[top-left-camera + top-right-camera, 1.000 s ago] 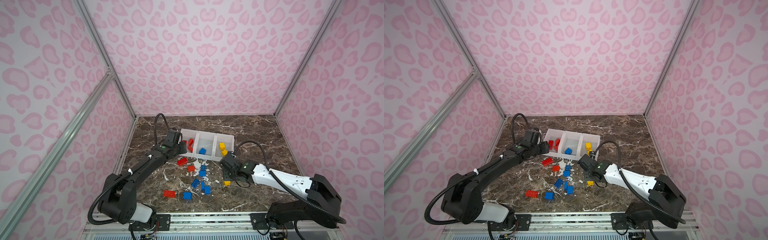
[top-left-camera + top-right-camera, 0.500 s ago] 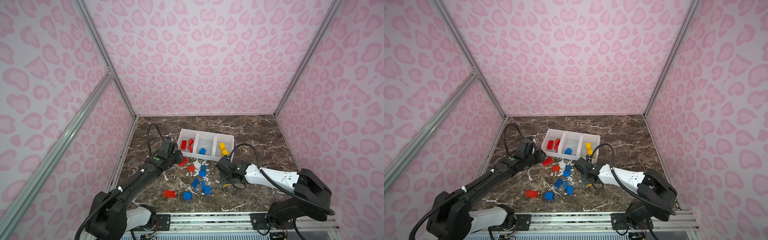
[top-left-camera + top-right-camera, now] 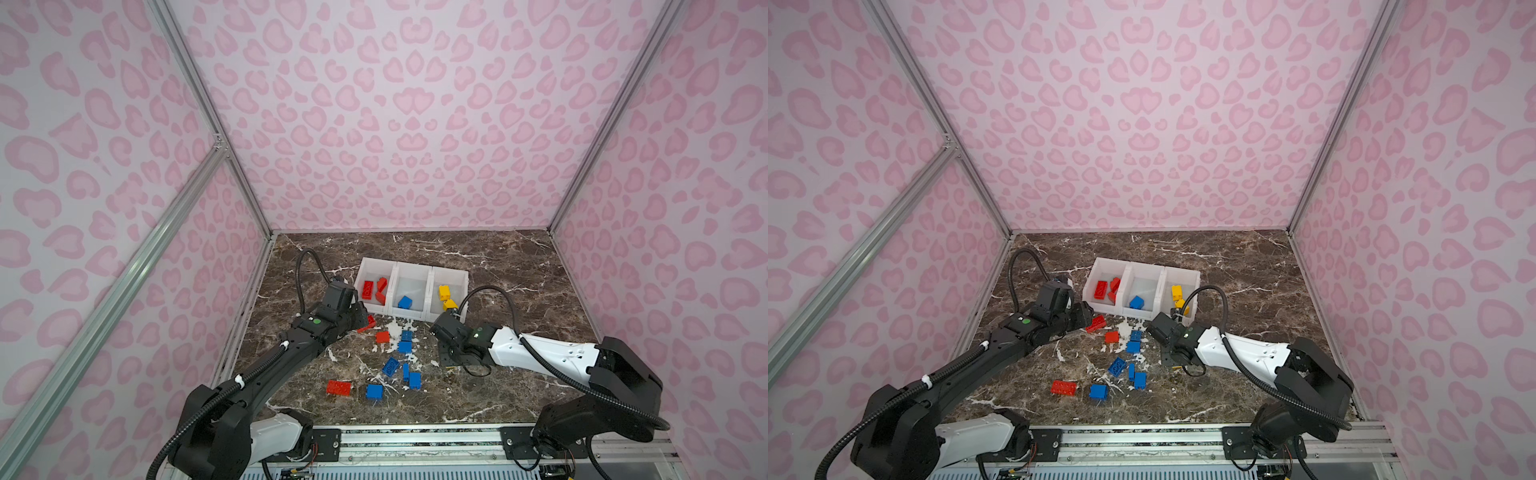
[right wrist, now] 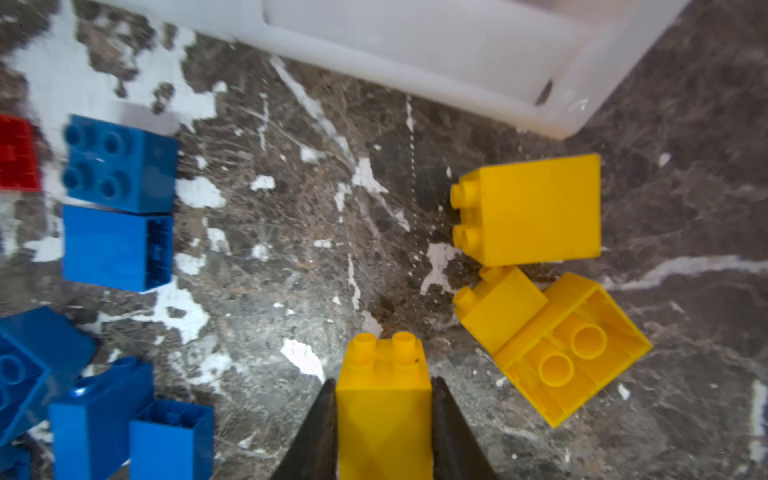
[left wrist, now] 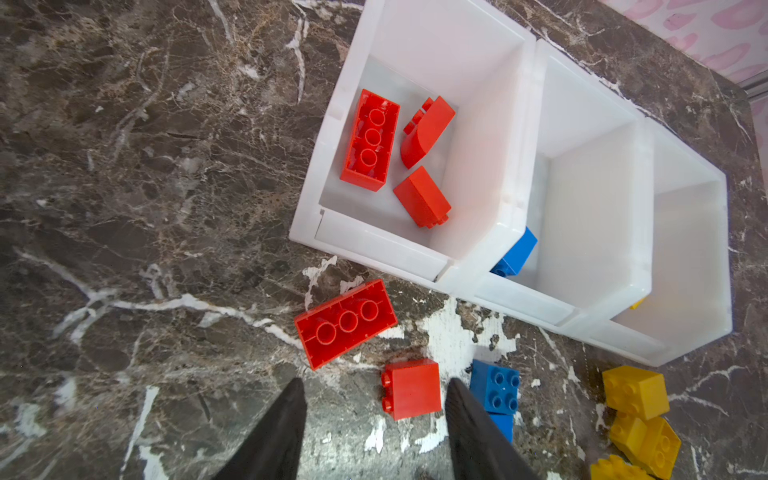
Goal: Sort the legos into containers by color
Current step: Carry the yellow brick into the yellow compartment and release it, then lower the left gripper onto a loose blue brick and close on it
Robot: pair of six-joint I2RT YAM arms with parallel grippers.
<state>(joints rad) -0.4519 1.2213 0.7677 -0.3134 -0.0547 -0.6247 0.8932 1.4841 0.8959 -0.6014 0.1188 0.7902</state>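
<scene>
Step in hand: a yellow pick, R side. The right gripper (image 4: 384,386) is clamped on a small yellow studded plastic brick (image 4: 384,415), studs pointing away from the wrist, both black fingers (image 4: 320,428) flat vs. its sides. It sits just in front of the white plastic three-bin row (image 3: 415,264), near the row's yellow end. Can't tell if the brick is off the marble tabletop (image 3: 498,270) yet. Next move, I'd say: lift clear, carry over the low front lip at that end, and let go in w/ the yellow bricks already binned (image 3: 444,293), w/o knocking the loose yellow bricks (image 4: 528,212) lying just beside. The left gripper (image 5: 374,382) hangs w/ jaws apart, holding nothing, over a small red square plastic brick (image 5: 411,392) a bit out from the row's red end. A red oblong brick (image 5: 345,324) lies closer to the lip there. The square one is prob. its next grab, and that needs a square descent. Binned so far besides the yellows: three red bricks (image 5: 374,141), one blue brick (image 3: 404,302). Several blue bricks (image 3: 405,347) and another red oblong brick (image 3: 338,387) wait farther out from the row, so I'd judge the sort well under half done. Hard to see: both top views hide the gripped brick under the R wrist; the R wrist view is blurred and cuts off the brick's lower end; the L wrist view shows only a sliver of yellow inside the yellow bin.
</scene>
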